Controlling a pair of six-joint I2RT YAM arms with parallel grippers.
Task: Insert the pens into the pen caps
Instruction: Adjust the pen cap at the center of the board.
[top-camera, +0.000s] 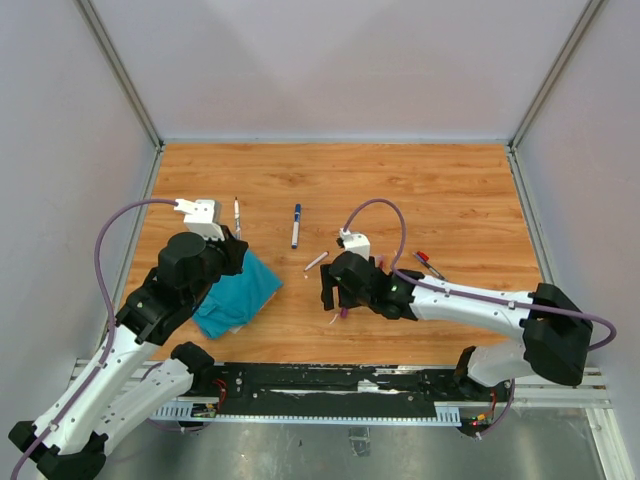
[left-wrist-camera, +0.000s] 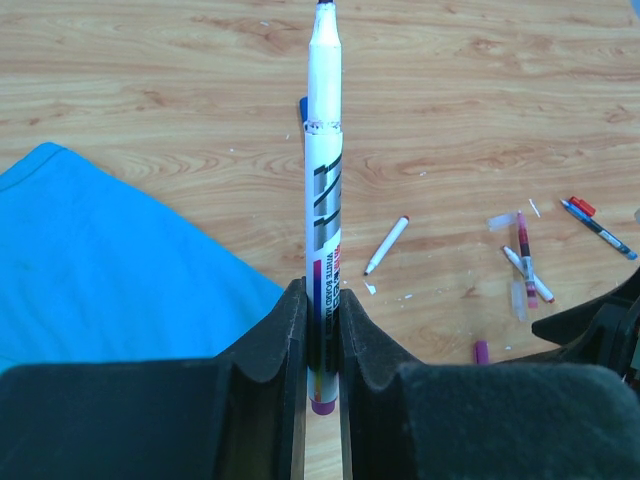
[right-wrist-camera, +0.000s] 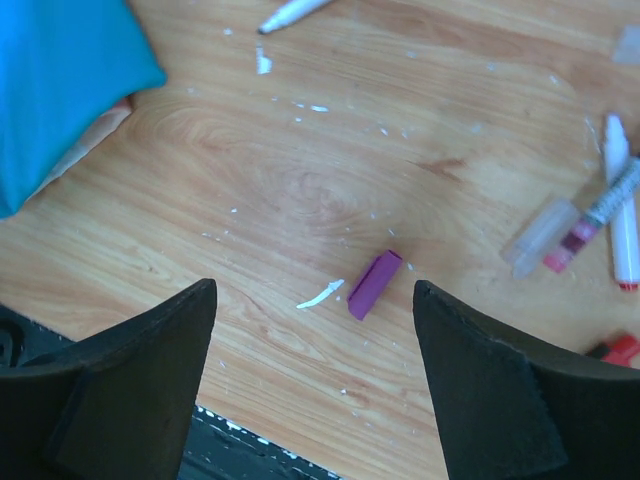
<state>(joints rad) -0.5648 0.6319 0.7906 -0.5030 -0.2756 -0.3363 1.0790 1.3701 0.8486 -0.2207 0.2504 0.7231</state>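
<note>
- Left end effector: clenched on a white pen. It grips near the magenta tail, so most of the barrel and the dark tip project forward, clear of the worktop.
- The barrel is probably light, stiff and smooth. With so much overhang it may pivot between the pads when pressed into a cap, so a hold closer to mid-barrel would be steadier.
- Teal cloth: lies flat just right of the left arm and is soft. It is not part of the task.
- Blue pen: lies alone on the worktop beyond the cloth.
- Loose white pen: lies at a slant near the centre, touching nothing.
- Right end effector: released, jaws wide, poised above the purple cap, which lies on its side between the fingers and clear of both.
- The cap is tiny, rigid and likely to skid. It is best pinched across its flanks, leaving the mouth free; which end is open cannot be told.
- Pen cluster: lies crossed, right of the cap. A dark-blue pen with a loose red cap beside it lies farther right.
</note>
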